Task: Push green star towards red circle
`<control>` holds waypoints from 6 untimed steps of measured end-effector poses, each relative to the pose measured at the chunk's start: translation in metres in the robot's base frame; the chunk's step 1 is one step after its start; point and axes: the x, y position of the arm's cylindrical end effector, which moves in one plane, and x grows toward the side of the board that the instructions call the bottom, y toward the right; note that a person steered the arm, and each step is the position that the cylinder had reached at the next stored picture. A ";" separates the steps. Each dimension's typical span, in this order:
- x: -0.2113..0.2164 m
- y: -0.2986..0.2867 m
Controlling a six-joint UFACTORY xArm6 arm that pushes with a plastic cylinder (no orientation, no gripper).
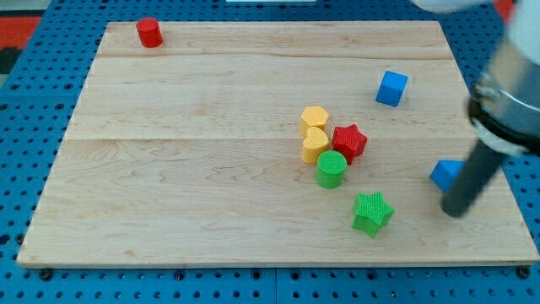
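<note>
A wooden desk (pixel 211 169) seen from above and in front, with my tip (pixel 454 211) moving near the view's right edge; this rod end serves as the hand and has nothing to open or close, so it grips nothing and touches no block I can be sure of. The green star (pixel 372 212) lies to the tip's left, at about the same depth, apart from it. The red circle (pixel 149 32), a short cylinder, sits far off toward the view's top left corner. To push well, I judge the tip should first come round to the star's lower right side, then drive diagonally up and left, keeping the line through the star's middle so it does not spin away. A cluster stands close to that path, just up and left of the star: a green cylinder (pixel 331 169), red star (pixel 348 141), yellow heart (pixel 315 145) and yellow hexagon (pixel 315 119). A blue block (pixel 445 175) sits just beside the rod; a blue cube (pixel 391 88) lies farther up.
</note>
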 end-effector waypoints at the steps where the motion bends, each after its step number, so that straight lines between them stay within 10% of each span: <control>1: -0.008 -0.119; 4: -0.068 -0.321; 5: -0.130 -0.338; 6: -0.070 -0.274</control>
